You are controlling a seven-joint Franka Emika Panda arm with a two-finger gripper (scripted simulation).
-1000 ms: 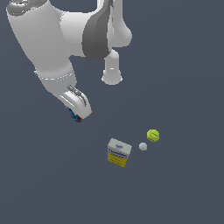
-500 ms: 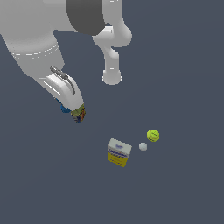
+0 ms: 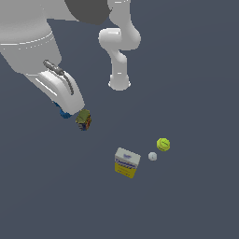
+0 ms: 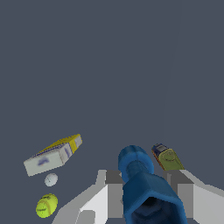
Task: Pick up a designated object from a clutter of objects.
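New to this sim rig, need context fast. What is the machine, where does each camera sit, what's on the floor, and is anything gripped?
These are simulator renders of one white robot arm, a Franka Panda. The exterior view comes from a camera off the arm, looking down on the scene; the arm's base stands at the back. The wrist view comes from a camera on the arm's wrist, looking out past the gripper.

On the dark surface lie a yellow-and-white box, a small white ball, a yellow-green tennis ball and an olive-brown can.

The deep-blue item sits between the gripper's two grey fingers in the wrist view, filling the gap, so it looks gripped. In the exterior view only a blue sliver shows under the arm, beside the can. Whether it is off the surface I cannot tell.
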